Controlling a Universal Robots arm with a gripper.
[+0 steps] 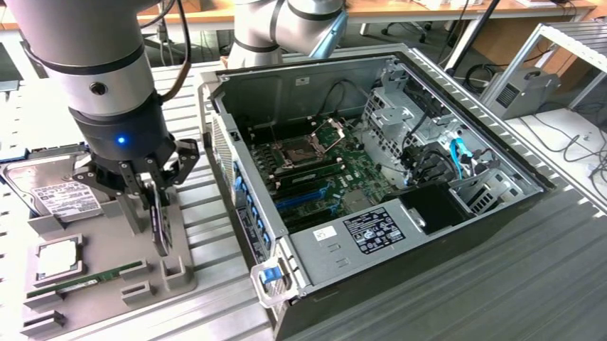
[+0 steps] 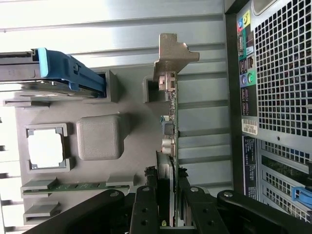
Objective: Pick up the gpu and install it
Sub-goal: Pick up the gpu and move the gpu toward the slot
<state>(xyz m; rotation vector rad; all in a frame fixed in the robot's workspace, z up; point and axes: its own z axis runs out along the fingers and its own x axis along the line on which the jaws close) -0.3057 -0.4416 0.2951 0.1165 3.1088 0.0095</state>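
Grey plastic tray [image 1: 180, 280], at eight o'clock in the exterior view, carries a silver labelled hard drive [image 1: 57, 192], a square silver processor chip [image 1: 59, 257] and a narrow green RAM stick [image 1: 85, 282]. At its three o'clock edge the black-fingered gripper [image 1: 152, 188] has jaws clamped on the thin black gpu [image 1: 159, 227], upright and edge-on, low over the tray. Grasp made; installation outstanding: the open grey steel computer case [image 1: 313, 92], at three o'clock, shows empty blue slots [image 1: 303, 195]. Wrist view adds the card's silver end bracket [image 2: 173, 51] beside a holder post [image 2: 150, 87]; whether it is clear of the post cannot be told.
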